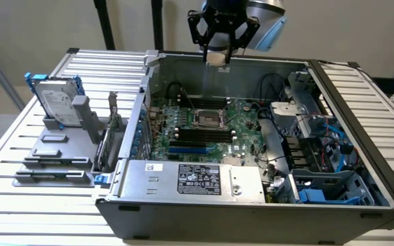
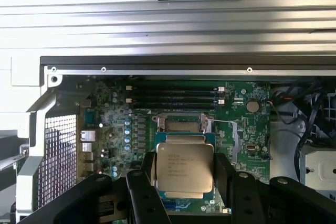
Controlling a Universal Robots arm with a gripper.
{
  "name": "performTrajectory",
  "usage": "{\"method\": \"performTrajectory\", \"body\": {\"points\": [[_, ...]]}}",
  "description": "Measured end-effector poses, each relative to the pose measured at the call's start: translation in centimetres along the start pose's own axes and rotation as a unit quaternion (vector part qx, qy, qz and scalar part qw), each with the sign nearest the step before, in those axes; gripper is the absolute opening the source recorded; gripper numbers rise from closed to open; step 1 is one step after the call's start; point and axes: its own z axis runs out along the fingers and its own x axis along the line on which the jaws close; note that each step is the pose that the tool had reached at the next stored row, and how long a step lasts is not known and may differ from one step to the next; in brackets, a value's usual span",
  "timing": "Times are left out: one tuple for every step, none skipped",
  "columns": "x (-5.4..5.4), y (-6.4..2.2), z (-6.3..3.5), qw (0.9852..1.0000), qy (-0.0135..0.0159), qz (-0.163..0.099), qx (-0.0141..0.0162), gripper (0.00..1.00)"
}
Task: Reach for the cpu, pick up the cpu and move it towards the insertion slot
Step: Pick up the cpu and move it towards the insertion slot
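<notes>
The cpu (image 2: 184, 168) was gripped flat in the claw (image 2: 185, 174), pinched at its two sides by the black fingers (image 2: 145, 179). It was held up above the open computer case (image 1: 361, 87), over the green motherboard (image 1: 241, 134), with the insertion slot (image 1: 209, 119) well below it.

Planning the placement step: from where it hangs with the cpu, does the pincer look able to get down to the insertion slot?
Probably yes. The pincer holds the cpu above the open case, and the insertion slot lies uncovered below, with nothing seen across it.
</notes>
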Motion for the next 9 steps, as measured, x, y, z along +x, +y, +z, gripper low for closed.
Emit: {"method": "performTrajectory", "body": {"points": [[0.00, 0.00, 0.00, 1.0000, 0.0000, 0.000, 0.0000, 0.55], [0.00, 0.00, 0.00, 1.0000, 0.0000, 0.000, 0.0000, 0.55], [0.00, 0.00, 0.00, 1.0000, 0.0000, 0.000, 0.0000, 0.55], [0.00, 0.00, 0.00, 1.0000, 0.0000, 0.000, 0.0000, 0.55], [0.00, 0.00, 0.00, 1.0000, 0.0000, 0.000, 0.0000, 0.55], [0.00, 0.00, 0.00, 1.0000, 0.0000, 0.000, 0.0000, 0.55], [0.00, 0.00, 0.00, 1.0000, 0.0000, 0.000, 0.0000, 0.55], [0.00, 0.00, 0.00, 1.0000, 0.0000, 0.000, 0.0000, 0.55], [0.00, 0.00, 0.00, 1.0000, 0.0000, 0.000, 0.0000, 0.55]]}}
